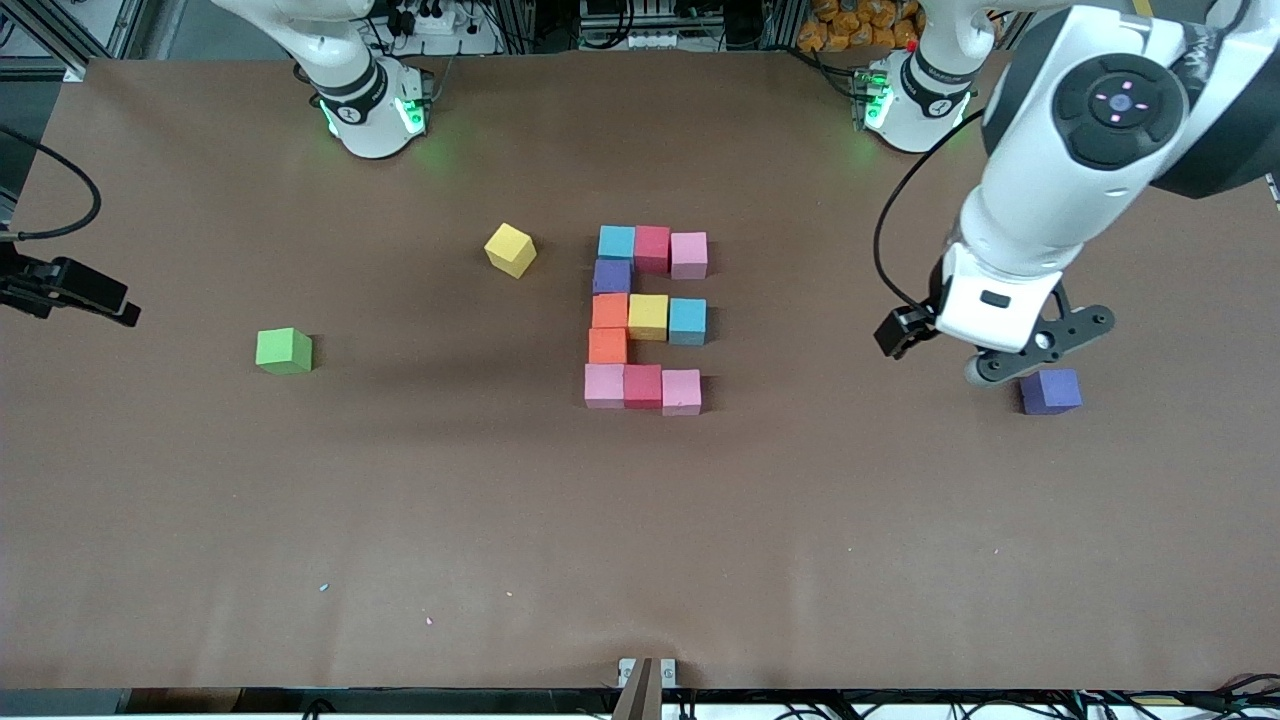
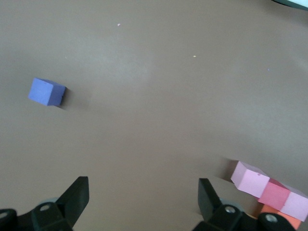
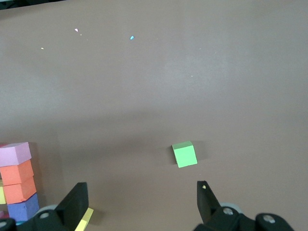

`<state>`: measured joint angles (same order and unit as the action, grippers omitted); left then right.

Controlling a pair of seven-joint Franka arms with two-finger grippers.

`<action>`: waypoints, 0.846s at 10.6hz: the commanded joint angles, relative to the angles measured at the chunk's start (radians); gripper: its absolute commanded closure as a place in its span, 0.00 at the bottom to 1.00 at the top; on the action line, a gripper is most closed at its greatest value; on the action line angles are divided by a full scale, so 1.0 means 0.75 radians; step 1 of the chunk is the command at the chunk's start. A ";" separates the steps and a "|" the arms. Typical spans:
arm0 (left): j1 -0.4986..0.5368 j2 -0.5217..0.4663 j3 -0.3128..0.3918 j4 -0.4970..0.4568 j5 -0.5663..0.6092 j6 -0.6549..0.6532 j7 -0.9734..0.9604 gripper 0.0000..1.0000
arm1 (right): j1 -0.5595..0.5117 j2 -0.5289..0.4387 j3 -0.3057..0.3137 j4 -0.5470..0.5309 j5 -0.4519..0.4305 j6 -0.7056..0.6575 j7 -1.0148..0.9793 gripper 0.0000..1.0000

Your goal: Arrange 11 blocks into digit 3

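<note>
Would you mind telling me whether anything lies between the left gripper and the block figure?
Nothing visible does: only bare table separates the open left gripper from the figure; the loose purple cube sits aside.

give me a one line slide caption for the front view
Eleven cubes form the digit 3 mid-table; loose yellow, green and purple cubes lie apart; left gripper open above the purple one.

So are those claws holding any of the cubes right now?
No. The left gripper hangs open over the table near a loose purple cube, gripping nothing. The right gripper is open and empty too.
</note>
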<state>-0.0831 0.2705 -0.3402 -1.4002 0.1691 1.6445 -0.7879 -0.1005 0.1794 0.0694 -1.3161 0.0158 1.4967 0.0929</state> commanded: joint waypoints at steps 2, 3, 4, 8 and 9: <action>0.084 -0.109 0.061 -0.011 -0.121 -0.035 0.272 0.00 | -0.001 0.008 -0.002 0.031 0.012 -0.008 -0.003 0.00; 0.086 -0.148 0.116 -0.027 -0.156 -0.053 0.356 0.00 | 0.001 0.008 -0.002 0.031 0.012 -0.008 -0.003 0.00; 0.088 -0.188 0.161 -0.047 -0.215 -0.073 0.475 0.00 | -0.001 0.006 -0.005 0.031 0.012 -0.008 -0.003 0.00; 0.084 -0.370 0.343 -0.223 -0.264 -0.094 0.829 0.00 | -0.001 0.006 -0.005 0.033 0.012 -0.008 -0.003 0.00; 0.082 -0.405 0.365 -0.266 -0.264 -0.092 0.868 0.00 | -0.001 0.006 -0.005 0.033 0.010 -0.008 -0.003 0.00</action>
<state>-0.0164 0.0479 -0.0967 -1.4998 -0.0028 1.5660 -0.1988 -0.1005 0.1794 0.0679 -1.3116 0.0158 1.4974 0.0928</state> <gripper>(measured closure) 0.000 0.000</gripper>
